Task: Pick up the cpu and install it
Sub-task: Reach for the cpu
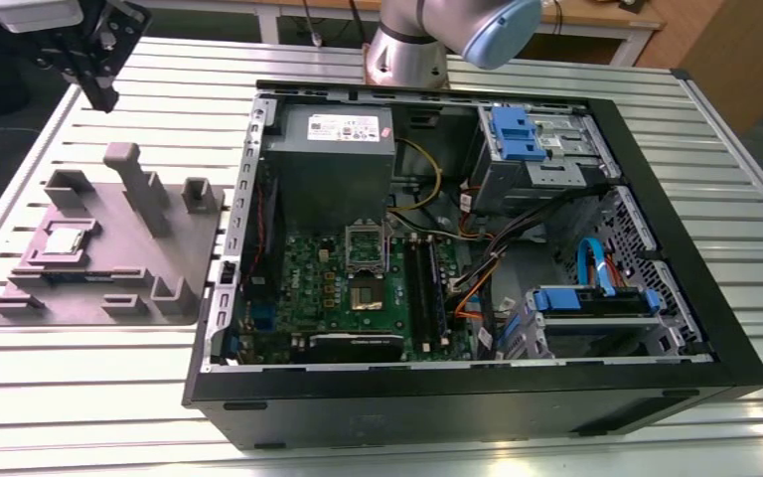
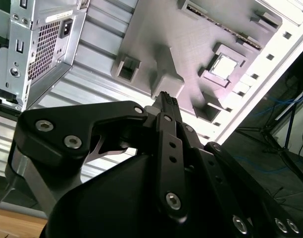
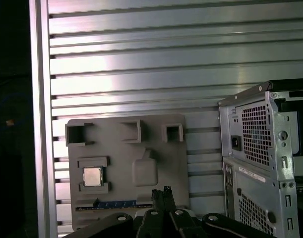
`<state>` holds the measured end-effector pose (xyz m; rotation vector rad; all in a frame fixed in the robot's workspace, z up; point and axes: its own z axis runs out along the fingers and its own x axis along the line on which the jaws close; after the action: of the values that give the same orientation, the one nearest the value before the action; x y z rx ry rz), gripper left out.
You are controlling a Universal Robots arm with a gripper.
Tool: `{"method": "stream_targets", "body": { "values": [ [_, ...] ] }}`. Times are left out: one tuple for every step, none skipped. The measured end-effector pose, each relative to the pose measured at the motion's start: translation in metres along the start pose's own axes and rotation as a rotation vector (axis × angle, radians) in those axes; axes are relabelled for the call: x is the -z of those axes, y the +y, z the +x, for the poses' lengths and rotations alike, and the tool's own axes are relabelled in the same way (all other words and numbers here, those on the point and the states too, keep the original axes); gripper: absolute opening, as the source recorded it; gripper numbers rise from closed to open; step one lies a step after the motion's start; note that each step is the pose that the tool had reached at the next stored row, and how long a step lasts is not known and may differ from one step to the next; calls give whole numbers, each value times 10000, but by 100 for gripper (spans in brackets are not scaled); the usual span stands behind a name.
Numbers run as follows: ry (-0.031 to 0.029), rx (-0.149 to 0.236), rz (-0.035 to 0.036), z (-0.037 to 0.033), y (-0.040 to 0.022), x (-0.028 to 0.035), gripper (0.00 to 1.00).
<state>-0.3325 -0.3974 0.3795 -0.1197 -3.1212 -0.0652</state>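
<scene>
The cpu is a small silvery square lying flat in a recess of the grey fixture plate, on the exterior view's left. In both wrist views the cpu rests in that recess with nothing touching it. My gripper hangs high above the table beyond the plate's far end, well apart from the cpu. Its thin black fingertips stand together, shut and holding nothing. The green motherboard with its metal socket frame lies inside the open computer case.
Tall posts and blocks rise from the fixture plate near the cpu. The case walls, the power supply, blue drive cages and loose cables crowd around the motherboard. The slatted aluminium table runs under everything.
</scene>
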Motion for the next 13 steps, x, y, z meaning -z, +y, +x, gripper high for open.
{"method": "stream_targets", "body": {
  "values": [
    [0, 0, 0, 10, -1, -1, 10],
    [0, 0, 0, 22, -2, -1, 10],
    [1, 0, 1, 34, -3, -1, 10],
    [-1, -1, 0, 42, -3, -1, 10],
    [0, -1, 0, 49, -4, -1, 10],
    [0, 0, 0, 57, -4, -1, 10],
    [0, 0, 0, 61, -5, -2, 10],
    [0, 0, 0, 65, -5, -1, 10],
    [0, 0, 0, 65, -5, -1, 10],
    [0, 0, 0, 65, -5, -1, 10],
    [-1, 0, -1, 66, -5, -2, 10],
    [-3, 0, 0, 66, -5, -2, 10],
    [-4, 0, -1, 66, -5, -1, 10]
  ]
}}
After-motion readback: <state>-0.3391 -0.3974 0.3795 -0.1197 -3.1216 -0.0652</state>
